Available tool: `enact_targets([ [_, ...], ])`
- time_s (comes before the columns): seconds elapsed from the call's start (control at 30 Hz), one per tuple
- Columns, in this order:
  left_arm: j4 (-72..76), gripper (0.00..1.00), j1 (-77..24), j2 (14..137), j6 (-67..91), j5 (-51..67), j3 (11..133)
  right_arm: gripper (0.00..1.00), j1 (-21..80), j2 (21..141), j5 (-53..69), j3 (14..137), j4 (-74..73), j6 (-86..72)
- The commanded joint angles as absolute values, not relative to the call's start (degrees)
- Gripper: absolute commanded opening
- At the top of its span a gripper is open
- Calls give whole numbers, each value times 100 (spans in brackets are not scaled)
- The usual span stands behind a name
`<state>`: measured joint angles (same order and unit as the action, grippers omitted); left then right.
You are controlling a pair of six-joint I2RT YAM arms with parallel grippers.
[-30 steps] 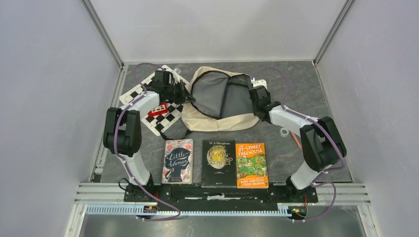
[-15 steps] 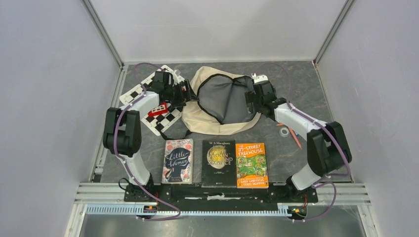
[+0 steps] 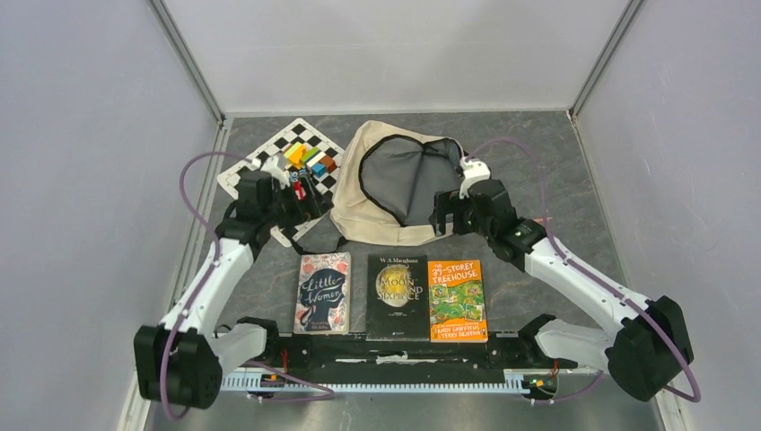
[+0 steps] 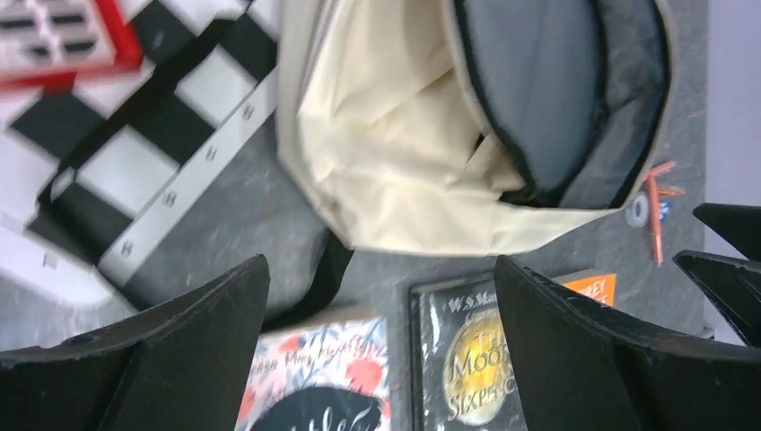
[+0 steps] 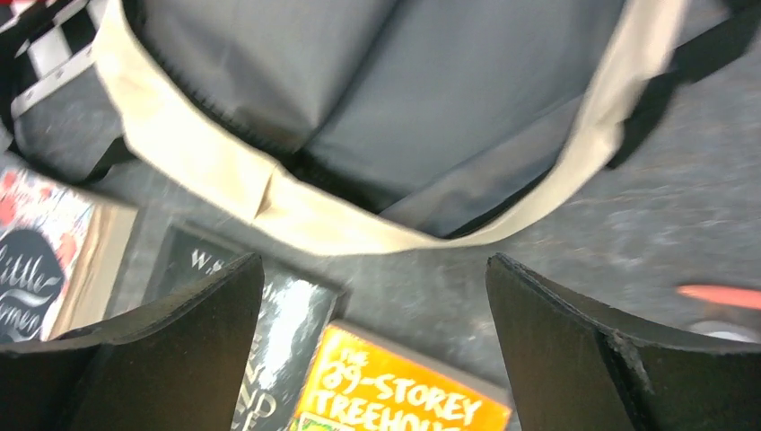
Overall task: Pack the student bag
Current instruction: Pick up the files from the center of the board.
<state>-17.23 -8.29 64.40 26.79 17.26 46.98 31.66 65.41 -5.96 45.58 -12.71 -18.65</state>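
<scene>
The student bag [image 3: 377,206], cream canvas with black trim, lies at the table's middle back, its mouth open on the grey lining [image 3: 404,175]. My left gripper [image 3: 308,205] hovers open just off the bag's left edge, holding nothing. Open and empty too, my right gripper [image 3: 441,218] hangs by the bag's near right rim. In the left wrist view the bag [image 4: 395,171] lies beyond the wide fingers [image 4: 179,359]. The right wrist view shows the lining [image 5: 377,90] and cream rim [image 5: 224,171] ahead of the spread fingers [image 5: 574,359].
Three books lie in a row near the front: Little Women [image 3: 323,292], The Moon and Sixpence [image 3: 397,294], The 39-Storey Treehouse [image 3: 456,299]. A checkerboard [image 3: 260,166] at back left carries coloured blocks [image 3: 310,159] and a red box [image 3: 299,189]. An orange pen [image 4: 655,224] lies right of the bag.
Both grippers went from shut at the bag's side rims to wide open and pulled back toward the books. The bag's mouth settled open.
</scene>
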Motion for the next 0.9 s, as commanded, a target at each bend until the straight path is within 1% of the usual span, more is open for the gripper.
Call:
enact_targets([
  [0.0, -2406, 100, -644, 5809, 3360, 1372, 3855, 98, 3710, 6440, -215, 4338, -825, -2584],
  [0.13, -2584, 100, -644, 5007, 3820, 784, 3222, 98, 4082, 6554, -209, 4264, -663, -2757],
  [0.3, -3311, 100, -637, 4052, 3821, -710, 3033, 98, 4295, 6638, -211, 4224, -606, -2735],
  [0.33, -3362, 100, -638, 3910, 3840, -803, 2975, 98, 4329, 6623, -216, 4195, -598, -2718],
  [0.43, -3330, 100, -633, 3821, 3943, -547, 2808, 98, 4359, 6603, -243, 4123, -571, -2680],
  [0.57, -3226, 100, -646, 4000, 4083, -108, 2621, 98, 4375, 6620, -229, 4160, -571, -2627],
  [0.87, -2804, 100, -650, 3961, 4500, 474, 1941, 98, 4404, 6716, -151, 4226, -492, -2592],
])
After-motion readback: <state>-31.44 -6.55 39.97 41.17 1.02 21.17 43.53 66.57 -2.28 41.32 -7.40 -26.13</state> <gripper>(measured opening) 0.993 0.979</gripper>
